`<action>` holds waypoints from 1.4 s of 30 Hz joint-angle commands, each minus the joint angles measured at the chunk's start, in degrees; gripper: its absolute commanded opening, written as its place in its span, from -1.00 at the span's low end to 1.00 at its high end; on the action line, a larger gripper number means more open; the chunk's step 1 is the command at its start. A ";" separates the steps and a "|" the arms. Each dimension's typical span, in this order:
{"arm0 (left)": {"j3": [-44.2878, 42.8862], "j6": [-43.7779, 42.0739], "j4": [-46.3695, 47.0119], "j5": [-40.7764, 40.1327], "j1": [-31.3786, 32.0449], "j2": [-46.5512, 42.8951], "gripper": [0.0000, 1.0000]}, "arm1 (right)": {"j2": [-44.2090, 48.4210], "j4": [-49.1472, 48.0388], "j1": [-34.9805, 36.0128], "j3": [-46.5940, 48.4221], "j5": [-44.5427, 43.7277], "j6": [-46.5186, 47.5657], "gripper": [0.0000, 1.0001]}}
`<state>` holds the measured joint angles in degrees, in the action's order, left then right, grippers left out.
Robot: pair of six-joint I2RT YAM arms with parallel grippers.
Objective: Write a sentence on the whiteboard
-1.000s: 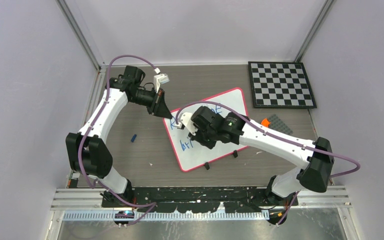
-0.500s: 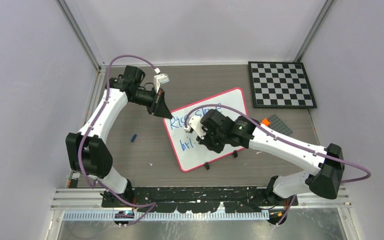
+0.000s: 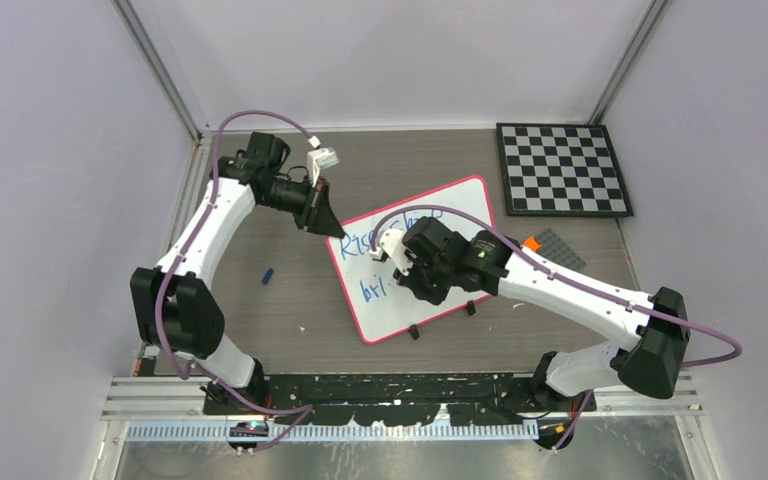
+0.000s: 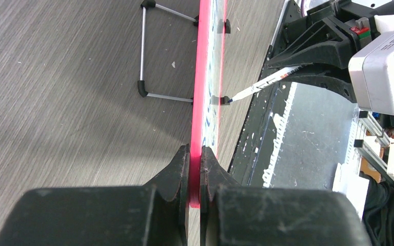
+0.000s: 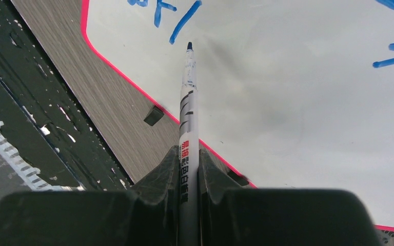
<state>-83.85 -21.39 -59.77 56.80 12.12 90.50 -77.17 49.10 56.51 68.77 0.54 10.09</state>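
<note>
I saw the table (image 3: 400, 165) of grey wood, and on it the whiteboard (image 3: 388, 315) lay at an angle near the middle, between the two arms. The checkerboard (image 3: 563, 170) lay at the far right corner, close to the whiteboard.

The left claw (image 4: 195, 154) was closed on the red rim at the far left corner of the whiteboard; in the left wrist view both fingers pressed the rim from two sides. The right claw (image 5: 189, 154) was above the near half of the whiteboard and gripped the marker (image 5: 188, 113), which pointed forward and down to the white surface. Its dark tip was just under two blue strokes. I could not tell whether the tip touched the surface.

The sentence (image 3: 360, 241) was in blue on the whiteboard, in two lines. The right arm covered part of it, so I could not read all the words.

Two black clips (image 3: 414, 332) sat on the near edge of the whiteboard. A small blue piece (image 3: 268, 275) lay on the table to the left of it.
</note>
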 commanded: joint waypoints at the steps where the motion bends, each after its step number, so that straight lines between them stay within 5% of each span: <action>1: 1.58 -0.59 2.42 -4.85 0.64 -0.80 -1.00 | 0.61 -3.10 -0.61 0.69 0.35 -1.70 -0.99; 42: 1.60 -0.76 2.55 -4.63 0.63 -0.51 -1.00 | -4.24 -4.67 -0.86 3.38 -3.54 -2.23 -0.99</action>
<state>-83.37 -21.26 -59.18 56.73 12.10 90.08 -80.27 47.62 55.92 69.93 -2.20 8.60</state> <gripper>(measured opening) 0.048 0.180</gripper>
